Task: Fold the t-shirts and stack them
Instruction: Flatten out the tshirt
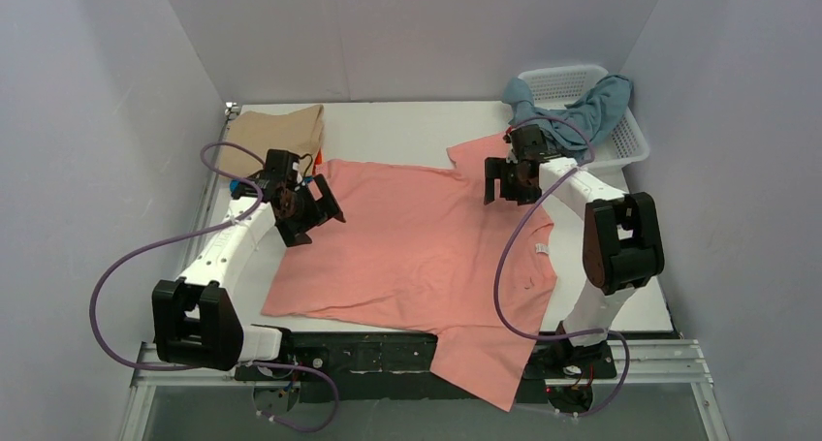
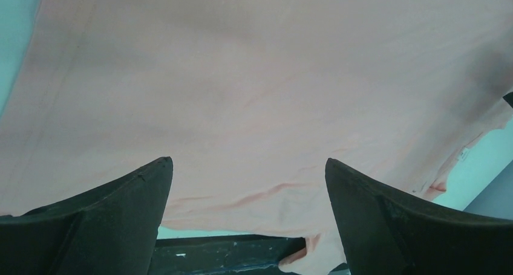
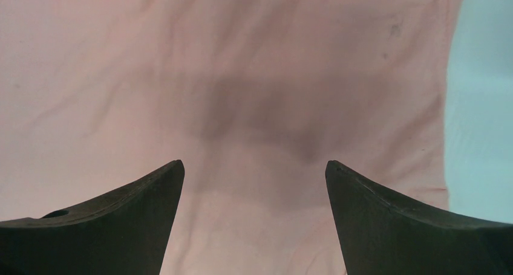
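Salmon pink t-shirt (image 1: 417,247) lies spread flat beneath both grippers. Left gripper (image 1: 315,220) and right gripper (image 1: 506,184) hover over it, fingers wide apart, holding nothing and seemingly not touching the cloth. One sleeve hangs over the near edge of the table (image 1: 407,131); a one-sided pull could drag the shirt off. Beige t-shirt (image 1: 276,131) lies folded far left; grey-blue t-shirt (image 1: 596,107) drapes the basket (image 1: 557,78).

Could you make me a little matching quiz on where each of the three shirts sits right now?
Things:
1. salmon pink cloth t-shirt
2. beige tan cloth t-shirt
3. dusty grey-blue cloth t-shirt

Places:
A. at the far left corner of the white table
B. draped over the white plastic lattice basket
C. spread out mid-table between both arms

Pairs: 1-C, 2-A, 3-B
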Controlling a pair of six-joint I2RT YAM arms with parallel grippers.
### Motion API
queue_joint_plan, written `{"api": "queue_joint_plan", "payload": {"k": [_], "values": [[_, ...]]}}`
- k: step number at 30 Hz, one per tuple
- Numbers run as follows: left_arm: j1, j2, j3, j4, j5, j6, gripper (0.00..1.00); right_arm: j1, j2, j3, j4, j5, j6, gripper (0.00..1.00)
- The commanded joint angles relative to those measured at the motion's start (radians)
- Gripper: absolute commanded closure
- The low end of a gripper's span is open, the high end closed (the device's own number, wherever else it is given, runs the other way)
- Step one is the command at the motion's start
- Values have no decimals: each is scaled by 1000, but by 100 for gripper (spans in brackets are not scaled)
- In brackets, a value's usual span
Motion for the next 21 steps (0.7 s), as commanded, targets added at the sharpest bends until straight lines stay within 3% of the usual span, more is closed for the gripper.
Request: {"api": "queue_joint_plan", "payload": {"k": [1,8,21], "values": [[2,-50,-122,11,-32,-56,2,-6,29,-29,39,-47,76,5],[1,-49,-179,38,-39,-87,2,-34,178,71,-34,-28,88,5],[3,-196,-210,-79,-255,-182,2,-75,375,385,-201,-87,-29,4]]}}
